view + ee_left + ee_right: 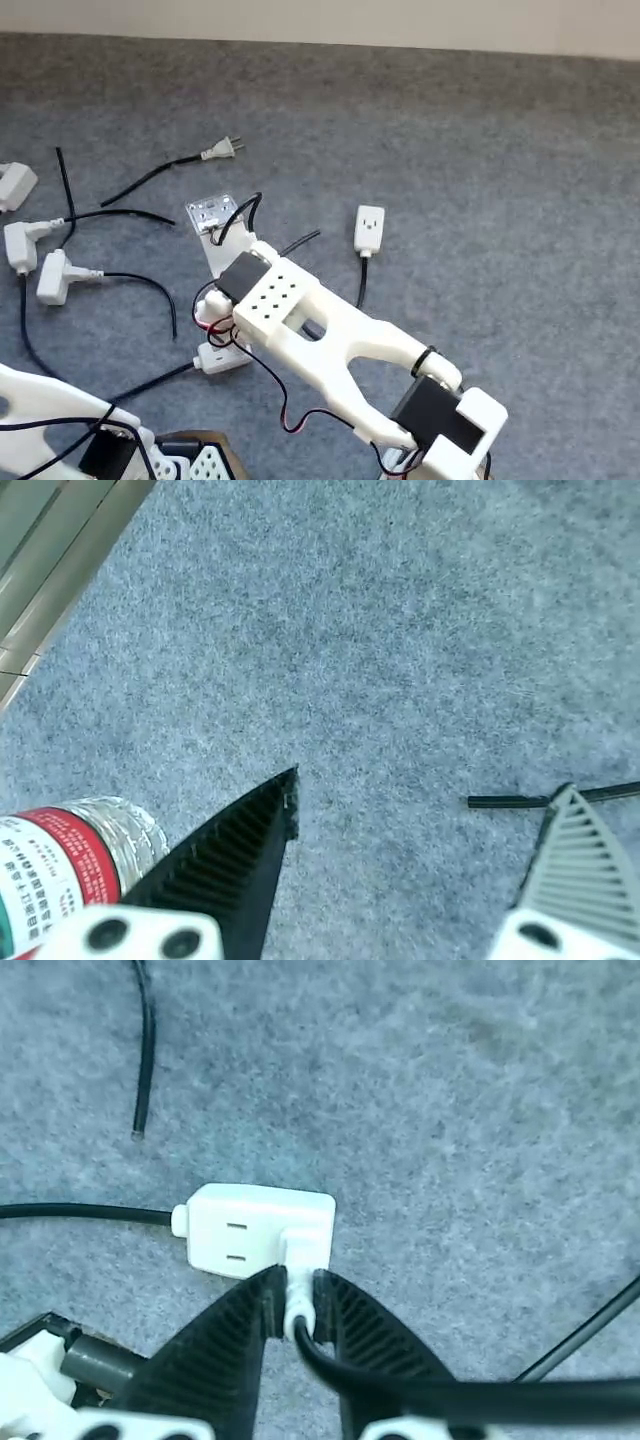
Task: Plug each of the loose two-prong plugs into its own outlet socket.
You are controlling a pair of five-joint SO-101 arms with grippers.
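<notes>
1. Left gripper [430, 785]: nearest the base, low over the grey carpet [420, 630]. Its fingers are spread wide and hold nothing. A bottle [70, 845] stands just beside the black finger, and a cut cable end [505, 801] lies near the pale one.

2. Right gripper [293, 1282]: its fingers are clamped on the white plug [298, 1305], which you hold by its thin neck with the black cord trailing away behind.

3. Outlet block [250, 1228]: it lies flat on the carpet, one pair of slots showing free. Your held plug touches the block beside those slots. You cannot tell whether the prongs are fully home.

4. Handling, as a judgement: the plug is light, hard moulded plastic and smooth enough to twist in the pads. The prongs are thin and likely to bend if driven in crooked. The cord is springy and will tug sideways. Grip across the flat sides of the body, never the cord. The block is light too, so expect it to slide on the carpet unless you brace it.

5. Single socket [369, 228]: farther out, apart from the others on its own cord.

6. White cord end [52, 277], second cord end [20, 243], third cord end [14, 184]: you cannot tell plug from socket.

7. Loose plug [221, 151]: farthest, with its prongs bare.
</notes>
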